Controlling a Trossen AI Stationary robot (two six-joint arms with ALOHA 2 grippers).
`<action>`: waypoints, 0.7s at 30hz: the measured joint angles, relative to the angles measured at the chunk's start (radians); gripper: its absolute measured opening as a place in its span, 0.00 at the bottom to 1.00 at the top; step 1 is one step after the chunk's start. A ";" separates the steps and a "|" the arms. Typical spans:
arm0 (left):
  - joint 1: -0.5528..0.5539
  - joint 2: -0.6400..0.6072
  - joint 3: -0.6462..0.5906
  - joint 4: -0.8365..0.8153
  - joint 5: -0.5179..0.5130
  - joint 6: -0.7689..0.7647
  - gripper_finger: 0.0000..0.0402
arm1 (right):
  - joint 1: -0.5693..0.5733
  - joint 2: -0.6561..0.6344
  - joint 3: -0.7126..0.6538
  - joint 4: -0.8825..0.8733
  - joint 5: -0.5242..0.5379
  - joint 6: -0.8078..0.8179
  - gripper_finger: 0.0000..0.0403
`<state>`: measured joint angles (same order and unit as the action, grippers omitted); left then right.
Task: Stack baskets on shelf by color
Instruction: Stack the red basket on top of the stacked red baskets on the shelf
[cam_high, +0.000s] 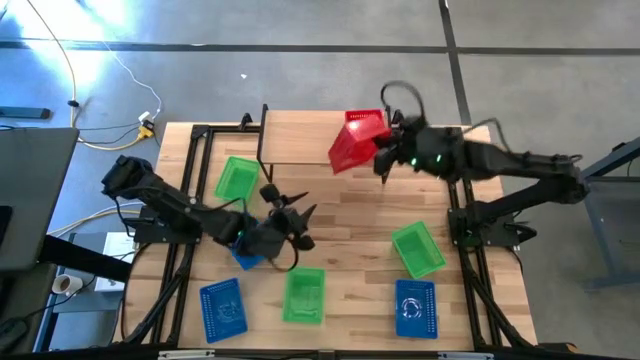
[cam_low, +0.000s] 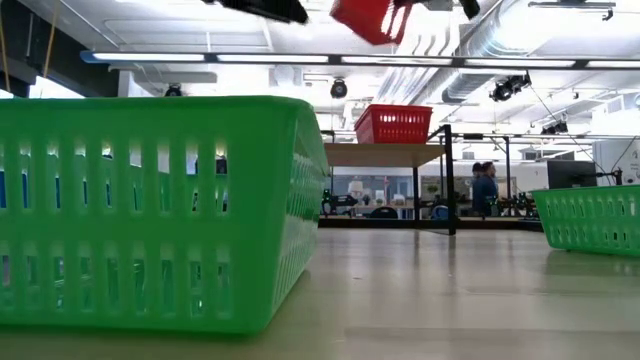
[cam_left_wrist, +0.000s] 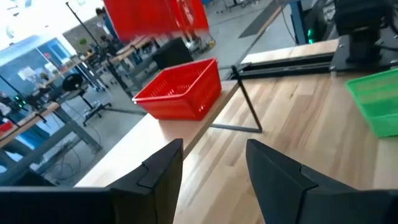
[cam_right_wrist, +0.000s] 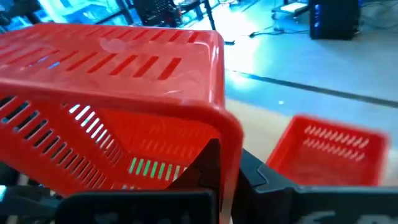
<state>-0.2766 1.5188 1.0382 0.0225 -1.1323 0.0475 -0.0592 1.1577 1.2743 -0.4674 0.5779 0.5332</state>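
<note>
Progress, as judged from the layout: one red basket (cam_high: 367, 121) stands on the shelf (cam_high: 300, 140), at its right end; a second red basket (cam_high: 352, 148) is airborne in the right claw (cam_high: 380, 158), tilted, above the shelf's right part and near the first. A third red basket is not visible.

Remaining on the bench (cam_high: 350, 215):
- green basket (cam_high: 237, 179), just left of the shelf
- green basket (cam_high: 303, 295), front centre
- green basket (cam_high: 418, 248), right of centre
- blue basket (cam_high: 222, 308), front left
- blue basket (cam_high: 416, 307), front right
- blue basket (cam_high: 246, 259), largely hidden under the left arm

Green and blue stacks not yet begun.

Right arm: reaches in from the right across the bench's far edge, claw clamped on the lifted basket's rim, as the wrist view shows.

Left arm: extends from the left to mid-bench, left claw (cam_high: 292, 217) partly open and empty, pointed toward the shelf.
</note>
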 joint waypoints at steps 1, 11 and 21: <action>0.022 0.000 0.000 -0.001 0.024 -0.001 0.42 | -0.025 0.003 0.039 -0.045 -0.017 -0.015 0.00; 0.182 0.000 0.000 -0.005 0.202 -0.010 0.42 | -0.314 0.071 0.363 -0.437 -0.232 -0.044 0.00; 0.235 0.000 0.000 -0.004 0.206 0.029 0.42 | -0.610 0.276 0.601 -0.594 -0.647 -0.058 0.00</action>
<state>-0.0419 1.5192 1.0378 0.0181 -0.9264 0.0762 -0.6693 1.4337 1.8758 -1.0618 -0.0696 0.4753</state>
